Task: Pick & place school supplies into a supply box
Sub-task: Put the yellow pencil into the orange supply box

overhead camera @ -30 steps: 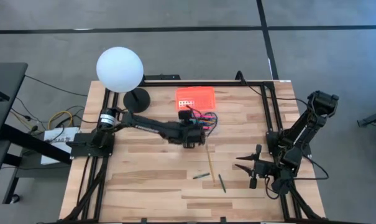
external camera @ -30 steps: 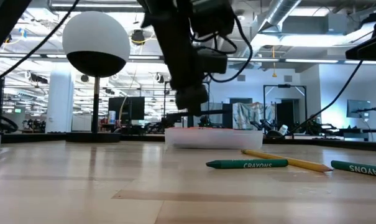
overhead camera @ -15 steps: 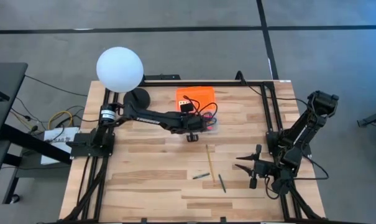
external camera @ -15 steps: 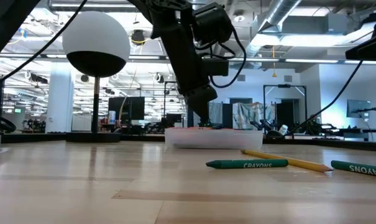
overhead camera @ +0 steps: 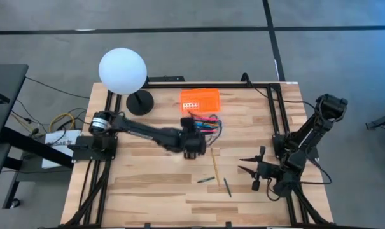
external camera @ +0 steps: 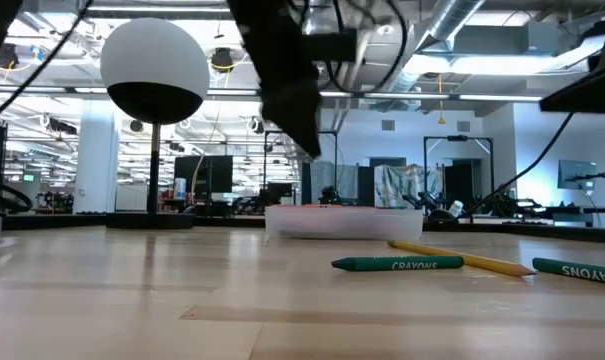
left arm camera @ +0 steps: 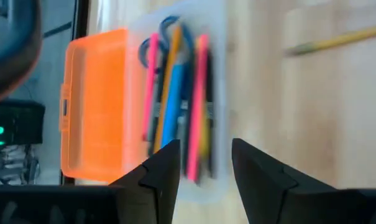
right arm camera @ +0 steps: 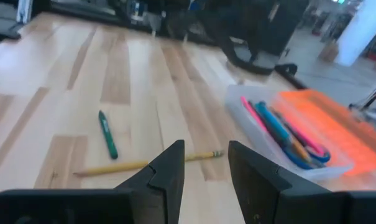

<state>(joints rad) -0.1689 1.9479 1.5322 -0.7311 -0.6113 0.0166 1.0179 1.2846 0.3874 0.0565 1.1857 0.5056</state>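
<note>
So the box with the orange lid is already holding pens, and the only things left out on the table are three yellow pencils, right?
Not quite. The supply box does hold pens, but of the three items left on the table only one is a yellow pencil. The other two are green crayons. The low view shows it best: the word CRAYONS is printed on the green one.
</note>
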